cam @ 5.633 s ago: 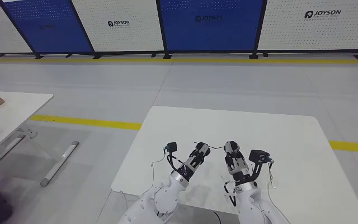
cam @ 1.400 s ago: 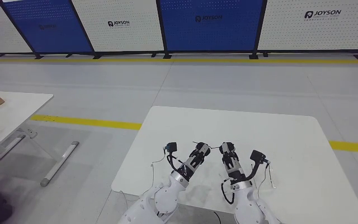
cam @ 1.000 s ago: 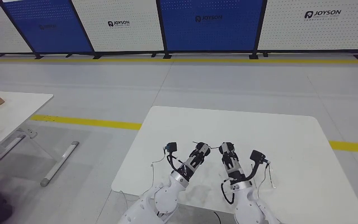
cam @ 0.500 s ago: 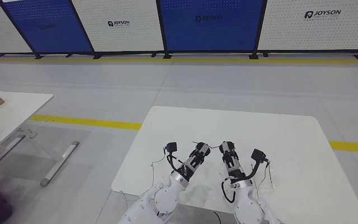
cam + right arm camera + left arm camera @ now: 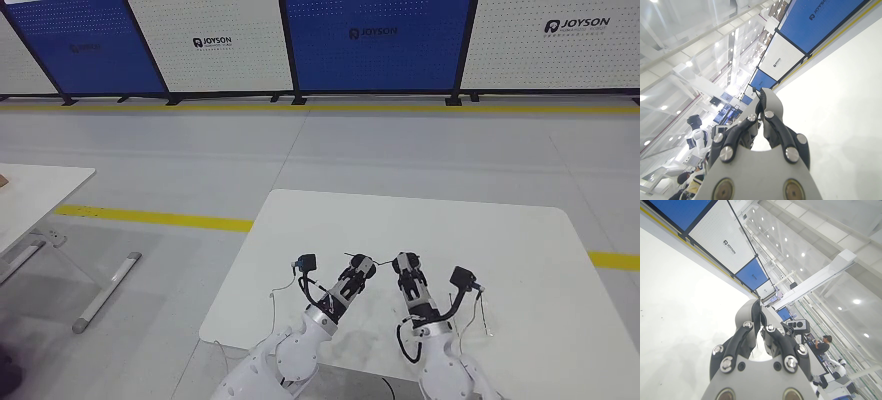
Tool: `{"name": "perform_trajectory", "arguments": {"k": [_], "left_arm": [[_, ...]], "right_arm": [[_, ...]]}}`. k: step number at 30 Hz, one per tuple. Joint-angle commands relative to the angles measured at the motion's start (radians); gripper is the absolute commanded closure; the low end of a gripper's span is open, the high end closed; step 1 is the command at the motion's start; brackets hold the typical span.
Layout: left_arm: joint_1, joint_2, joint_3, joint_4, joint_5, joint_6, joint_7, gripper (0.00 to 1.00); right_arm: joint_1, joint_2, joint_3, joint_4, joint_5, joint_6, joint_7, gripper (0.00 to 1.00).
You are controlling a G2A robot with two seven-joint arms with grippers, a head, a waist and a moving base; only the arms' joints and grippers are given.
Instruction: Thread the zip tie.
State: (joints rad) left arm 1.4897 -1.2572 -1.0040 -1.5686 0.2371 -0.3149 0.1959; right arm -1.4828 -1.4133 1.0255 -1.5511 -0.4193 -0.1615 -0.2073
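Black zip tie (image 5: 384, 263) joins left pincer (image 5: 361, 265), right pincer (image 5: 403, 263) over table (image 5: 500, 235).

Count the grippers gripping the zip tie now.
2: the left gripper and the right gripper, side by side over the table, each shut on the zip tie spanning between them.

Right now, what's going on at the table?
Both arms hold one black zip tie above the white table. The right gripper is shut on the end with the small square head, and the left gripper is shut on the strap. The two grippers sit close together, tips facing each other. Whether the strap has entered the head is too small to tell.
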Motion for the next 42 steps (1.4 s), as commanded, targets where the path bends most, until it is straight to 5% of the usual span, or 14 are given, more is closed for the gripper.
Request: {"name": "perform_trajectory", "arguments": {"k": [1,21,42], "left_arm": [[0.000,0.000,0.000,0.000,0.000,0.000,0.000,1.00],[0.000,0.000,0.000,0.000,0.000,0.000,0.000,1.00],[0.000,0.000,0.000,0.000,0.000,0.000,0.000,1.00]], "right_arm": [[-0.005,0.000,0.004,-0.004,0.006,-0.007,0.006,1.00],[0.025,-0.011,-0.008,0.038,0.005,0.004,0.059,1.00],[-0.005,-0.013,0.020,0.006,-0.032,0.006,0.018,1.00]]}}
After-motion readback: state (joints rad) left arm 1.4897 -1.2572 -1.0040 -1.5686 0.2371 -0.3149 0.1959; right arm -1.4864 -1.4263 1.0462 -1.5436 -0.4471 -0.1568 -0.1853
